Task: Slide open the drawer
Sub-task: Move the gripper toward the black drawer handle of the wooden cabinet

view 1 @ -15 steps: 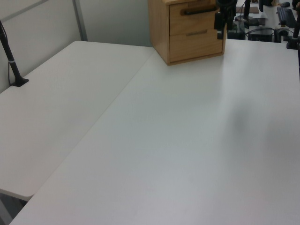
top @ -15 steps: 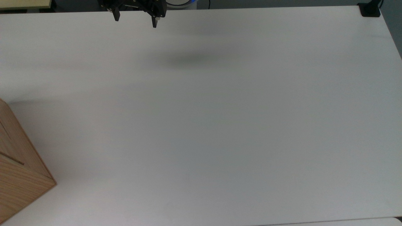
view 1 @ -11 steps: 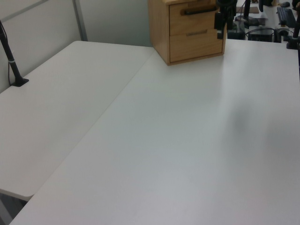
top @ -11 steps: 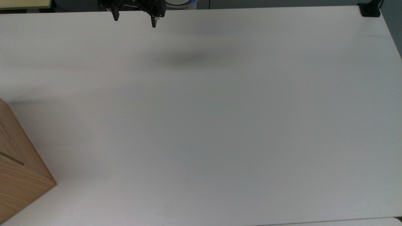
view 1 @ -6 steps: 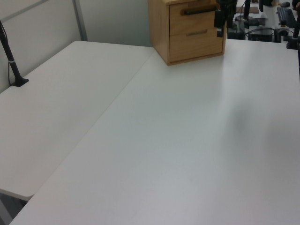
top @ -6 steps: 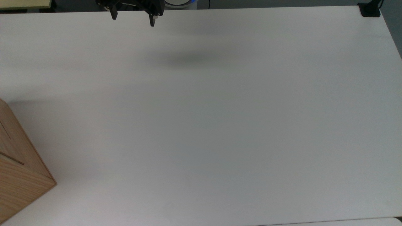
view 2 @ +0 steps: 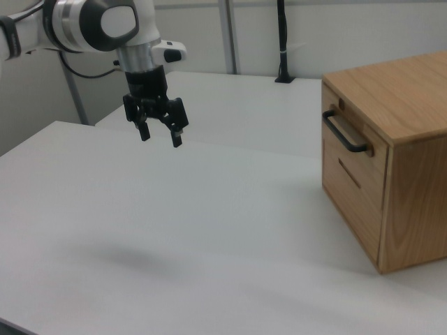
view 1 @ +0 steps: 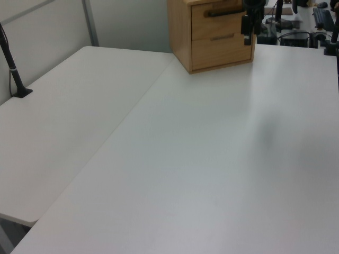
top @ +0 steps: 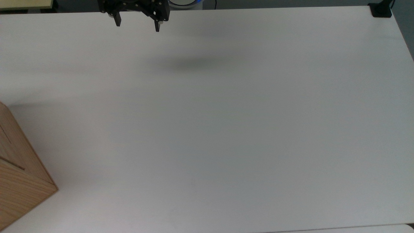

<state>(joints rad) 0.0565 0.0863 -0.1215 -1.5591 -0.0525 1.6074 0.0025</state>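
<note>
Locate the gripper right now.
In the right view the gripper hangs open above the white table, toward the right view's left, well apart from the drawer on the right view's right.

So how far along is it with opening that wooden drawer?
Nothing is done yet: the light wooden drawer with the black bar handle sits flush in the wooden cabinet. The black two-finger end effector hangs open above the white table, well apart from the handle. Left: approach, grasp the handle, slide the drawer out.
</note>
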